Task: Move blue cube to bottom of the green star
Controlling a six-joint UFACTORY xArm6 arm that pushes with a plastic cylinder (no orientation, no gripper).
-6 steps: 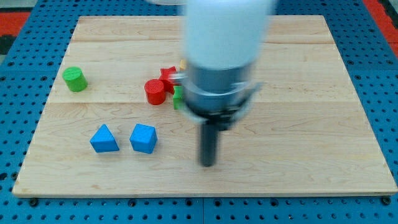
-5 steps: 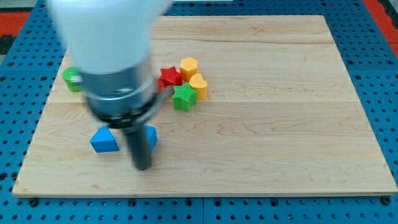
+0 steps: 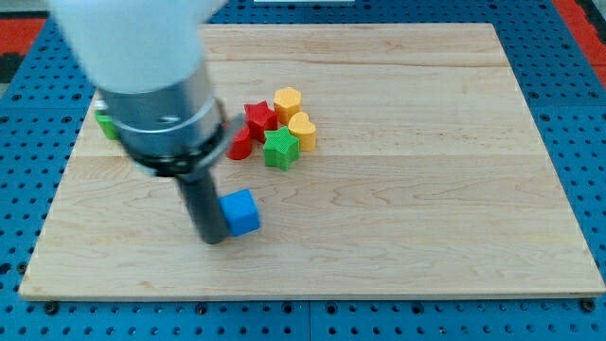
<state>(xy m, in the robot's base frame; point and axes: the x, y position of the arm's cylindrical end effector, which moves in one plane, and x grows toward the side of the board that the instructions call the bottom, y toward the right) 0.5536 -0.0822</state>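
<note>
1. Resting on the wooden board (image 3: 426,142), my tip (image 3: 212,239) is seen at the lower left of the view, pressed against the left face of the blue cube (image 3: 240,211).
2. No jaws are carried by the tool; it is a single straight dark rod, and nothing is pinched by it, only touched from the side.
3. The blue cube is placed below and to the left of the green star (image 3: 280,149), clearly apart from it, with bare wood between the two.
4. The green star is found in a small cluster near the board's middle, touched on its right by a yellow heart-like block (image 3: 303,131).
5. A yellow block (image 3: 288,100), its shape roughly hexagonal, is set at the cluster's top, and a red star (image 3: 259,117) lies just left of it.
6. A second red block (image 3: 240,145) is partly hidden by the arm's body, so its shape cannot be told.
7. A green block (image 3: 104,123) is glimpsed at the view's left, mostly covered by the arm.
</note>
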